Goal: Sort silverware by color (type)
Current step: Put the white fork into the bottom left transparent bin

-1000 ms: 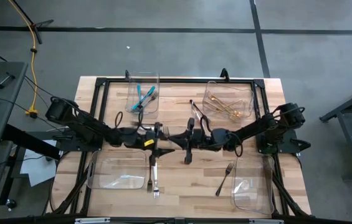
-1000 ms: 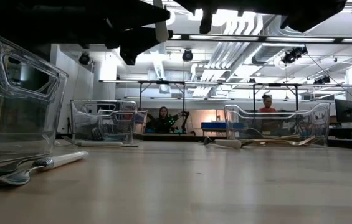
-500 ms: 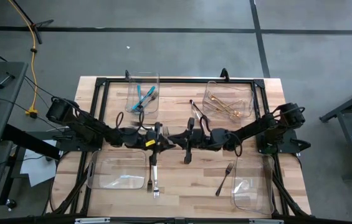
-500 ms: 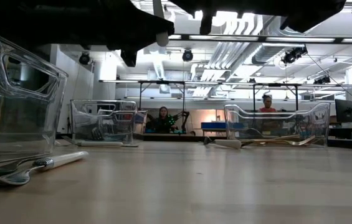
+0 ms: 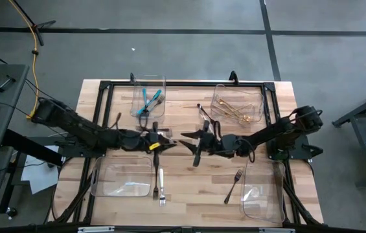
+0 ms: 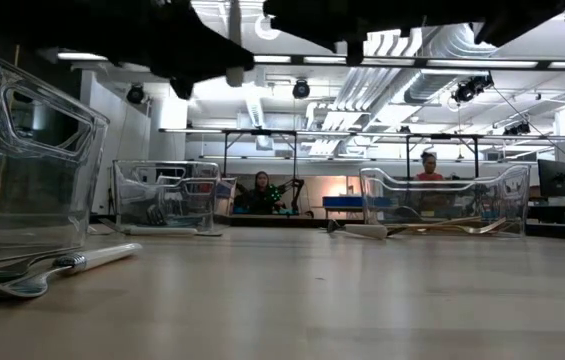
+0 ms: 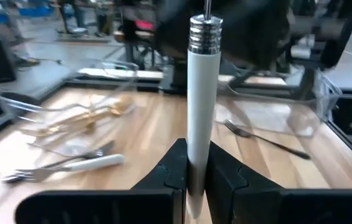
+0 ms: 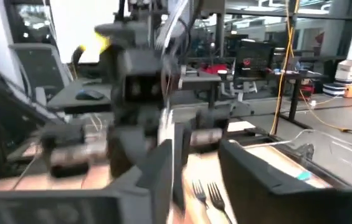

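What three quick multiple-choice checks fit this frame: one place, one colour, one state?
1. The gold utensils lie: A in the far-right bin; B in the near-left bin; C on bare table.
2. Handle colour in the left gripper: A teal; B white; C gold.
3. The right gripper is: A open; B shut on a fork; C out of view.

A, the high view shows gold inside that bin. B, the white-handled utensil stands clamped there. A, its fingers stand apart.

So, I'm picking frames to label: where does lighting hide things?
Low view: bright ceiling lights leave both arms as black silhouettes. High view: even light, the fork shows plainly. Left wrist view: white handle well lit in the left gripper.
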You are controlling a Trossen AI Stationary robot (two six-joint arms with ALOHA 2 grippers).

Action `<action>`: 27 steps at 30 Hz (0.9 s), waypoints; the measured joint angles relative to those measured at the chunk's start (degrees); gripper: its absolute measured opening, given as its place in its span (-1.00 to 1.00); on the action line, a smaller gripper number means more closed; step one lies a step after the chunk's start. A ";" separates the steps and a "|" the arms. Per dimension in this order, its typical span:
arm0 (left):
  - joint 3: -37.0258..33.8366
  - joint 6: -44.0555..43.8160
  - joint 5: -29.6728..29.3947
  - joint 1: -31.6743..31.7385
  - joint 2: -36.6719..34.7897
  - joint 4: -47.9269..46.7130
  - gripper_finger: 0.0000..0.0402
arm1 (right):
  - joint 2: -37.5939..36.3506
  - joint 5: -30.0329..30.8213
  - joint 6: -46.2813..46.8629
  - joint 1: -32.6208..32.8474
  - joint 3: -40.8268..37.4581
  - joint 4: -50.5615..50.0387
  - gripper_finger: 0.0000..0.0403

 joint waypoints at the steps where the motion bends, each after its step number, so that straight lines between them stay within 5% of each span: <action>1: -1.00 0.06 -1.11 -0.32 -1.79 -0.07 -0.90 | -0.09 0.01 -0.60 0.19 -0.18 0.01 -0.26; 10: -10.66 0.13 -6.02 -2.34 -18.62 -0.47 -0.90 | -0.24 0.50 -2.78 0.66 -0.25 -2.84 0.20; 27: -12.26 0.39 -7.41 -4.02 -22.77 -0.99 -0.89 | -0.35 0.50 -2.66 0.64 -0.25 -2.95 0.23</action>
